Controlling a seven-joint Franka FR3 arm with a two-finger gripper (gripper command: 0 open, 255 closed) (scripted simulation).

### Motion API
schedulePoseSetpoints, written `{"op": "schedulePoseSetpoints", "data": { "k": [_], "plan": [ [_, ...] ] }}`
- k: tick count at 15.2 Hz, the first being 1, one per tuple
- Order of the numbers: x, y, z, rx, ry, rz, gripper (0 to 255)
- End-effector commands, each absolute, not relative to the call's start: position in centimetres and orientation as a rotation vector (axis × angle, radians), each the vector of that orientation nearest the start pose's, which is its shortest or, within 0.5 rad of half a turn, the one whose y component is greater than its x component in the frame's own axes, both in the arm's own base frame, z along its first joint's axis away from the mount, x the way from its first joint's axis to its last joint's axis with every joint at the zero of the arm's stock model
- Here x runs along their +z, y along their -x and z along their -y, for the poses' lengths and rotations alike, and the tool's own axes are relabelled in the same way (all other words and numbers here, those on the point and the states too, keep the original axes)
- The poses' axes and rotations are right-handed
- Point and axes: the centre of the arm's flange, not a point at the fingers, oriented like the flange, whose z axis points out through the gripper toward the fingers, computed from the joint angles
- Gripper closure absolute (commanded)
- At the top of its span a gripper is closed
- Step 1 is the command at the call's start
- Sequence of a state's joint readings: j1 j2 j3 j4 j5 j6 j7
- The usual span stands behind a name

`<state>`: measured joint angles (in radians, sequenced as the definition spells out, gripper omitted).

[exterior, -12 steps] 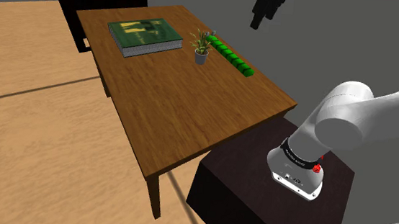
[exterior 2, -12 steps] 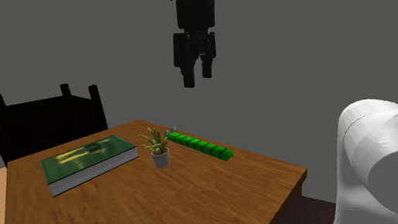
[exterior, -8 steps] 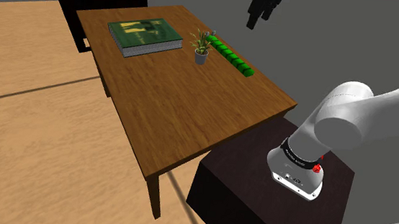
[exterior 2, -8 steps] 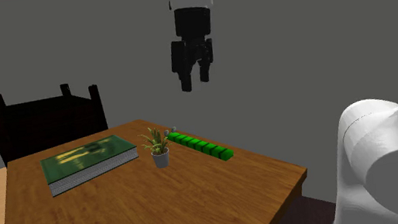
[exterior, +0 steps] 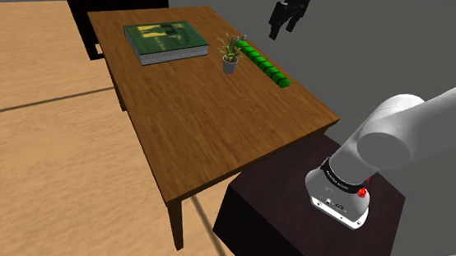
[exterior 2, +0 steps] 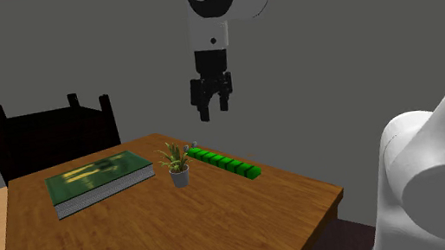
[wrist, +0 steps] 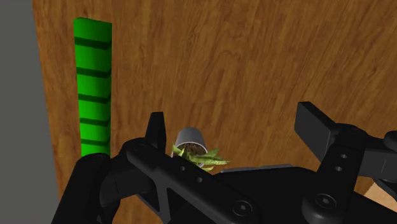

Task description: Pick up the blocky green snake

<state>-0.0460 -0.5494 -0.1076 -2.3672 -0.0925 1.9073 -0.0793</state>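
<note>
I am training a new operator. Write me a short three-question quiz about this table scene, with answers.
1. True or false: the gripper holds the blocky green snake.
2. What stands between the green book and the snake? A) mug B) small potted plant C) lamp
3. Fill in: the gripper's fingers stand ____.
Key: 1 false, it hangs above the table; 2 B; 3 apart.
</note>
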Motion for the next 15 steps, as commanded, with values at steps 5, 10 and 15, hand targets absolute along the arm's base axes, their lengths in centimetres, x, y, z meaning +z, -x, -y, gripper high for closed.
{"op": "schedulePoseSetpoints", "data": {
  "k": [5,10,15],
  "plan": [
    [48.7,-43.3,12.3,-0.107,3.161,-0.139,0],
    [44.8,-46.7,16.8,-0.084,3.143,-0.208,0],
    [40.8,-49.9,21.4,-0.061,3.124,-0.276,0]
  ]
}}
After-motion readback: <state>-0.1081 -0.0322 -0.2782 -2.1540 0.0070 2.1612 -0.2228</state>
